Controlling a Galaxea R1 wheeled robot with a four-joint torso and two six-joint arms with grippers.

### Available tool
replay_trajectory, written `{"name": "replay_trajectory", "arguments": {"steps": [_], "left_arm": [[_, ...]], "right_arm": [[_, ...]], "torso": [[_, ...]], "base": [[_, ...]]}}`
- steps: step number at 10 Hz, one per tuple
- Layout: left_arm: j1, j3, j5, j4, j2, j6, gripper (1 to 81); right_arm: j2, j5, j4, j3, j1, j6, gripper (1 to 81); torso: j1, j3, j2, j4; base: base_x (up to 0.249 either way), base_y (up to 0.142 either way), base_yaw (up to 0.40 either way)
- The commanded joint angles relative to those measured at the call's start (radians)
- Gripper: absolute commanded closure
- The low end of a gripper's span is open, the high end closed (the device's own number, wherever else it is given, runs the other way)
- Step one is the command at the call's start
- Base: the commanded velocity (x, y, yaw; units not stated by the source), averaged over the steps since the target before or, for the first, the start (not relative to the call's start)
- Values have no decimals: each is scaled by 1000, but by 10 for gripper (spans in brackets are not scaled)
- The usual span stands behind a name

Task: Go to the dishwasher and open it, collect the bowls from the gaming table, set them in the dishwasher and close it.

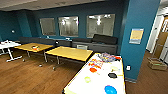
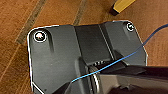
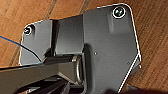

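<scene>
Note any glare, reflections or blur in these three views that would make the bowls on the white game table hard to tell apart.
Head view: soft all over; ceiling lights reflect in the wall windows, and the gaming table has a bright glossy top, so the pale yellow bowl nearly washes out while the black bowl reads clearly. Left and right wrist views: even light on the wooden floor, no glare.

The room is seen from high up by the head camera, faced forward and down, with the gaming table point(image 1: 100, 75) near at the right. The wooden floor point(image 2: 20, 15) is looked down on closely by both wrist cameras, and is shared with the head view.
</scene>
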Motion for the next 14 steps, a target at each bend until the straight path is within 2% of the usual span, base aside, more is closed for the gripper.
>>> {"name": "replay_trajectory", "arguments": {"steps": [1,9,14], "left_arm": [[-44,1,45,-3,-3,-1,10],[-44,1,45,6,-2,0,10],[-44,3,47,3,-2,-1,10]], "right_arm": [[2,-48,-5,1,52,-2,10],[4,-48,-5,0,54,-2,10],[2,-48,-5,0,55,-2,10]], "torso": [[0,0,0,0],[0,0,0,0],[0,0,0,0]], "base": [[133,100,0],[139,98,0],[129,62,0]]}}
